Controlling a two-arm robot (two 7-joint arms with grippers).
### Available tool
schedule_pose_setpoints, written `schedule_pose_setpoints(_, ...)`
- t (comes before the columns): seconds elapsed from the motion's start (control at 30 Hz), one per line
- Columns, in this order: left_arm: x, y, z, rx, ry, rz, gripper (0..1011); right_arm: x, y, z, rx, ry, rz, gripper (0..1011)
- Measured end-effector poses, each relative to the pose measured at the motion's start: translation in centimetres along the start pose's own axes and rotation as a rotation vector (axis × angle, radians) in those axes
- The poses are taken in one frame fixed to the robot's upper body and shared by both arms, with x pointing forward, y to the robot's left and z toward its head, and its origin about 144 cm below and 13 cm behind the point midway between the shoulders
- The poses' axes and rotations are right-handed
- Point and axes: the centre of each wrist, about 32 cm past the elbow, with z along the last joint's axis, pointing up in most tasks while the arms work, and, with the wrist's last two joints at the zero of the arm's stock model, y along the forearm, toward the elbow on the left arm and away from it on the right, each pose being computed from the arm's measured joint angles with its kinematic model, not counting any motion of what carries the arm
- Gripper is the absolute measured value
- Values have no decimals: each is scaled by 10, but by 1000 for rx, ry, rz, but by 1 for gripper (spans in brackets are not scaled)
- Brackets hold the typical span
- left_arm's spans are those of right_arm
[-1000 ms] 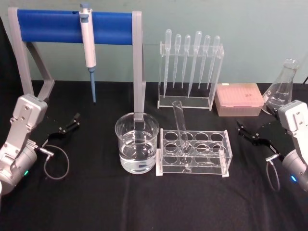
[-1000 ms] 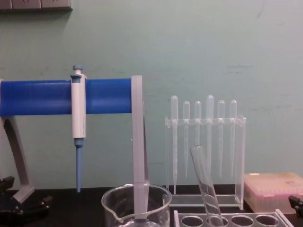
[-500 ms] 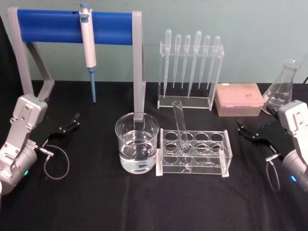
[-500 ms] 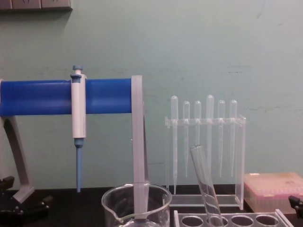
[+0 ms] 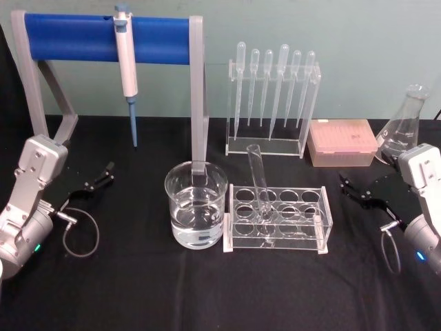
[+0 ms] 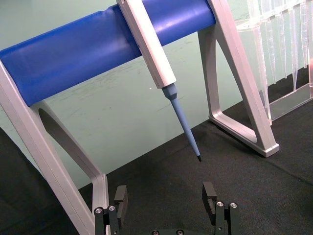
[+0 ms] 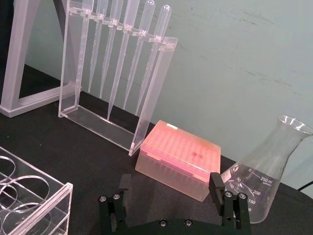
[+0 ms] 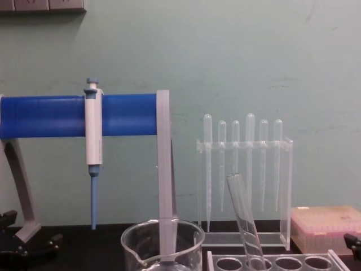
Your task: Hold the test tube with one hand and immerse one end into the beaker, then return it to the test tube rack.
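The test tube (image 5: 259, 183) stands leaning in the clear rack (image 5: 324, 215), its rim tipped toward the beaker (image 5: 196, 207); nothing holds it. The beaker is partly filled with clear liquid and sits just left of the rack. In the chest view the test tube (image 8: 245, 220) rises to the right of the beaker (image 8: 163, 243). My left gripper (image 5: 103, 176) rests open over the black table at far left, well clear of the beaker. My right gripper (image 5: 348, 188) hangs open to the right of the rack. Both wrist views show empty jaws: left gripper (image 6: 165, 196), right gripper (image 7: 168, 193).
A blue-tipped pipettor (image 5: 126, 62) hangs from a blue-barred stand (image 5: 76, 38) behind the beaker. A pipette holder (image 5: 272, 103), a pink tip box (image 5: 342, 143) and a conical flask (image 5: 403, 127) line the back right.
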Motion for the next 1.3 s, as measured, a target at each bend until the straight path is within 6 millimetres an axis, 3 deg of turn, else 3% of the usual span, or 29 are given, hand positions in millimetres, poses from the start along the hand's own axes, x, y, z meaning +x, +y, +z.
schedule_pose_setpoints(0.23, 0, 0, 0, 0, 0, 0, 1000, -2, -14, 8, 26, -35, -8, 1000)
schedule_pose_setpoints(0.5, 0, 0, 0, 0, 0, 0, 1000, -11, -51, 41, 85, -20, 68, 1000)
schedule_pose_setpoints(0.63, 0, 0, 0, 0, 0, 0, 1000, -17, -55, 53, 116, 26, 154, 1000)
schedule_pose_setpoints(0.8, 0, 0, 0, 0, 0, 0, 1000, -24, -44, 65, 131, 67, 271, 1000)
schedule_pose_setpoints(0.97, 0, 0, 0, 0, 0, 0, 1000, -31, -17, 77, 111, 99, 414, 1000)
schedule_pose_setpoints(1.3, 0, 0, 0, 0, 0, 0, 1000, -31, 18, 93, 51, 137, 547, 1000)
